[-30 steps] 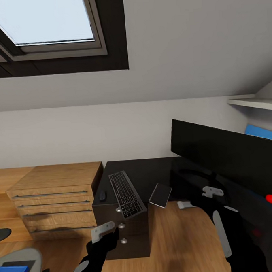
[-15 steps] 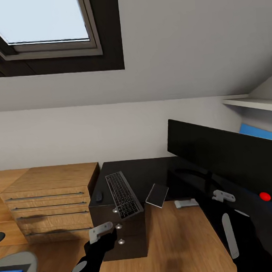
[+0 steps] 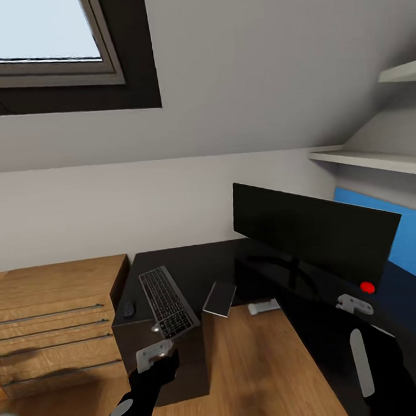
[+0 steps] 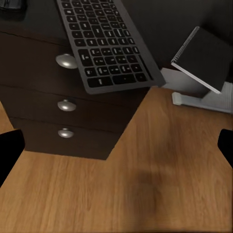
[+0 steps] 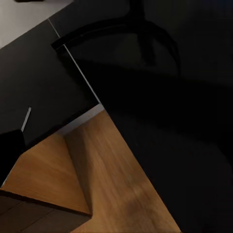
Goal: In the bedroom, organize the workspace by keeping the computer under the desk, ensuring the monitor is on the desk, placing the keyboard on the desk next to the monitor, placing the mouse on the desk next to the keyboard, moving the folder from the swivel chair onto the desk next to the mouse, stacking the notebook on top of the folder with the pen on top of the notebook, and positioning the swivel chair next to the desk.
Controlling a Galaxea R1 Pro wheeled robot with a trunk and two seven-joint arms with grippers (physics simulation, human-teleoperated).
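The black monitor (image 3: 309,231) stands on the black desk (image 3: 199,264). On the desk's left end lies the keyboard (image 3: 167,301) (image 4: 109,43), jutting over the front edge, with the dark mouse (image 3: 128,309) just left of it. The black notebook (image 3: 219,298) (image 4: 204,58) hangs tilted over the edge to its right. My left gripper (image 3: 157,354) (image 4: 116,150) is open, in front of the desk's drawers (image 4: 65,104) and below the keyboard. At the lower right, my right gripper (image 3: 355,304) is open before a dark body with a red light (image 3: 366,287). Folder and pen are out of view.
A wooden chest of drawers (image 3: 54,318) stands against the desk's left side. Wooden floor (image 3: 257,372) runs under the desk, with a pale grey piece (image 3: 264,306) at its back. White shelves (image 3: 369,158) and a blue panel (image 3: 399,235) are on the right; a skylight (image 3: 34,34) is above.
The camera has turned to the right, so the whole picture shifted left and the blue folder on the grey chair left the frame. My right arm sits lower in the picture.
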